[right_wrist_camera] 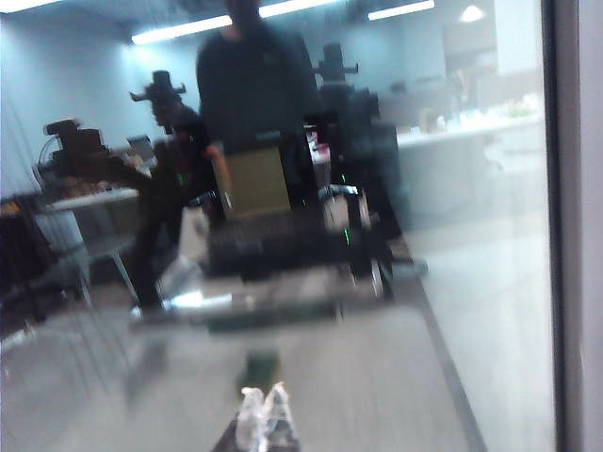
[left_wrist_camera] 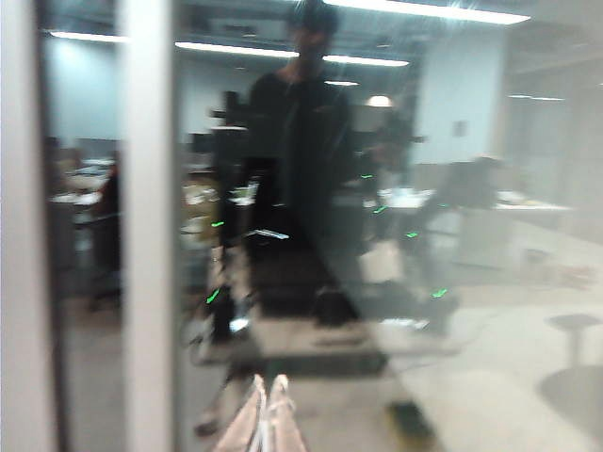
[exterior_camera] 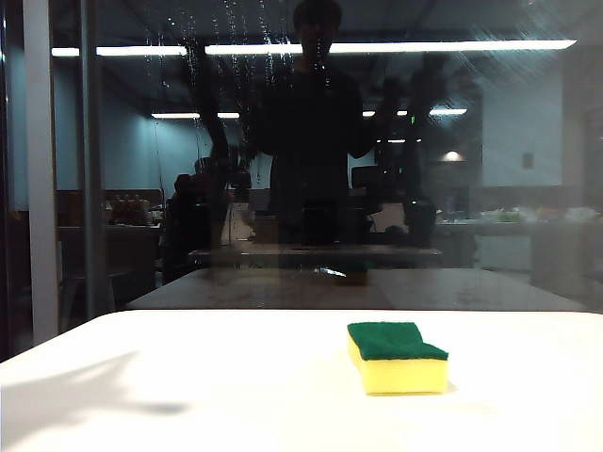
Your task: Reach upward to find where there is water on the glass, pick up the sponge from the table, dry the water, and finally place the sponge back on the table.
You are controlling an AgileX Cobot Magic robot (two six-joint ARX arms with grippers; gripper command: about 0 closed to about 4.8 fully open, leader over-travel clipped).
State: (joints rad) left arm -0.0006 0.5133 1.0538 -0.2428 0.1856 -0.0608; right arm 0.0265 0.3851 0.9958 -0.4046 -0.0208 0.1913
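The sponge (exterior_camera: 397,357), yellow with a dark green top, lies flat on the white table (exterior_camera: 188,395), right of middle. Behind it stands the glass (exterior_camera: 509,188), dark and mirror-like. Thin whitish streaks of water (exterior_camera: 231,42) run down its upper part, left of the reflected person's head. Neither gripper shows in the exterior view. The left gripper (left_wrist_camera: 267,384) is shut and empty, pointing at the glass (left_wrist_camera: 452,282). The right gripper (right_wrist_camera: 263,394) is also shut and empty, facing the glass (right_wrist_camera: 471,235). A blurred green patch (right_wrist_camera: 261,363) lies just beyond its tips; I cannot tell whether it is the sponge or its reflection.
A pale vertical frame bar (exterior_camera: 40,169) stands at the left of the pane and shows close in the left wrist view (left_wrist_camera: 146,226). Another frame edge (right_wrist_camera: 575,226) borders the right wrist view. The pane mirrors a person, the robot arms and office lights. A faint shadow (exterior_camera: 94,386) falls on the table's left.
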